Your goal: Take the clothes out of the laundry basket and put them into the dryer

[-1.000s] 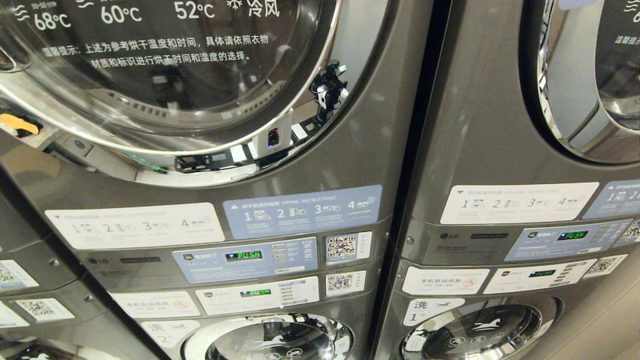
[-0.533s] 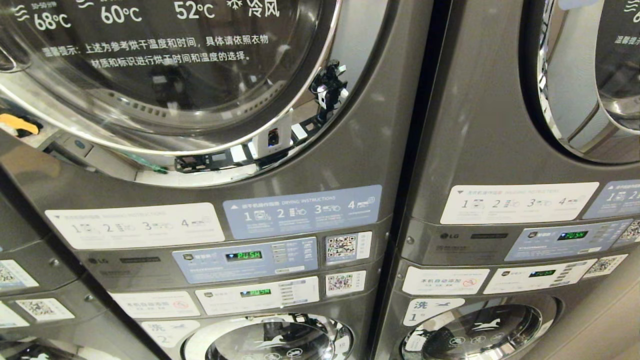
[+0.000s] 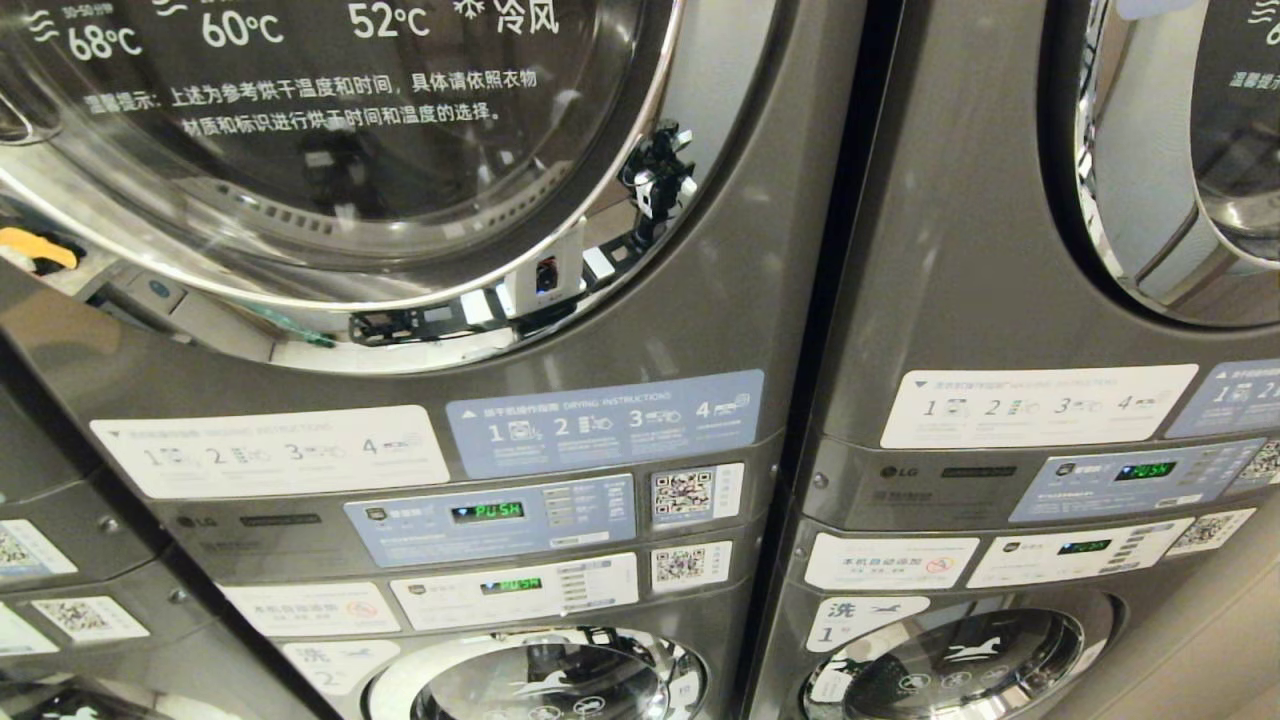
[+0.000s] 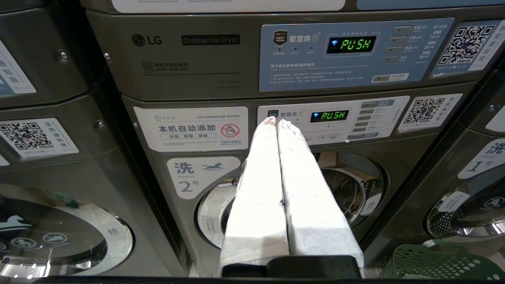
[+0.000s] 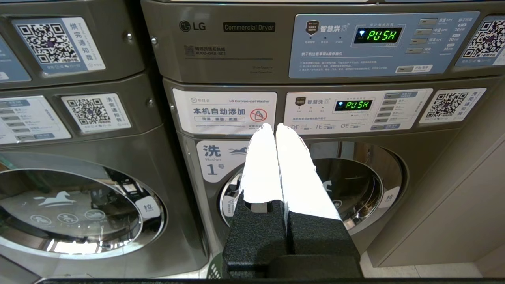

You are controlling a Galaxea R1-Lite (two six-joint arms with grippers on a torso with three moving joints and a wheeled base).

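Observation:
Neither arm shows in the head view, which looks at the dryer (image 3: pixel 330 150), its round glass door closed. My left gripper (image 4: pixel 276 121) hangs low in front of washer 2, its white-wrapped fingers pressed together and holding nothing. My right gripper (image 5: pixel 274 127) hangs the same way in front of washer 1, shut and empty. The green laundry basket (image 4: pixel 434 262) stands on the floor between the two arms; only a sliver of the basket (image 5: pixel 215 270) shows in the right wrist view. The clothes are out of view.
Two grey LG stacks stand side by side, dryers above and washers below. Control panels (image 3: pixel 490 520) show green "PUSH". A second dryer door (image 3: pixel 1180 160) is at the right. A third stack (image 4: pixel 47 157) stands further left, and a beige wall (image 5: pixel 465 205) flanks the right stack.

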